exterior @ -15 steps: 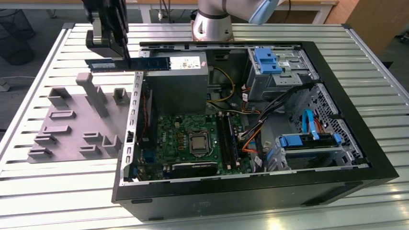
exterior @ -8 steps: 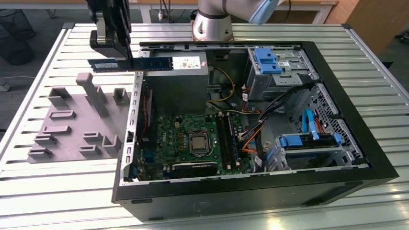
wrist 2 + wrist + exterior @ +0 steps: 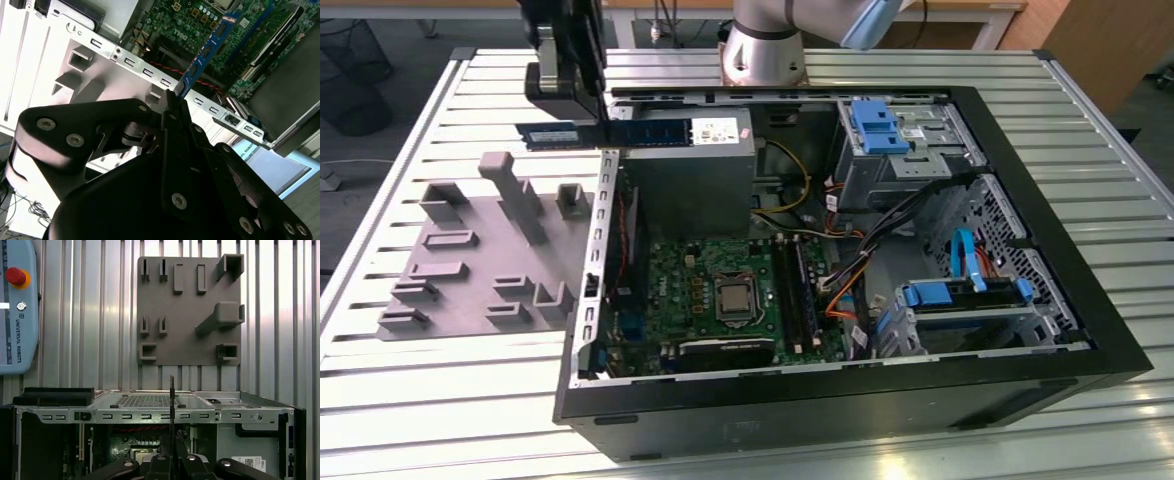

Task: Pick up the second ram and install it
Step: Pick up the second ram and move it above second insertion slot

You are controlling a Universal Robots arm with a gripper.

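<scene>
On the slatted metal desk (image 3: 400,400), lower than the jaws and off to the exterior view's left of them, lay the grey holder tray (image 3: 467,250) with its upright posts; the first wrist view showed that tray (image 3: 190,310) out beyond the jaws. The jaws were closed tight on the second ram (image 3: 640,132), pinching the blue stick near its middle and holding it clear of everything. In the exterior view it hung level and on edge just under the jaws, one end over the desk beside the tray, the other reaching above the grey power-supply box (image 3: 687,190). In the second wrist view the ram (image 3: 210,45) stuck straight out past the jaw tips. In the first wrist view it showed edge-on as a thin dark line (image 3: 171,405). Under and to the exterior view's right of the jaws sat the open computer case (image 3: 854,400), its green motherboard (image 3: 707,290) well below the held stick.
</scene>
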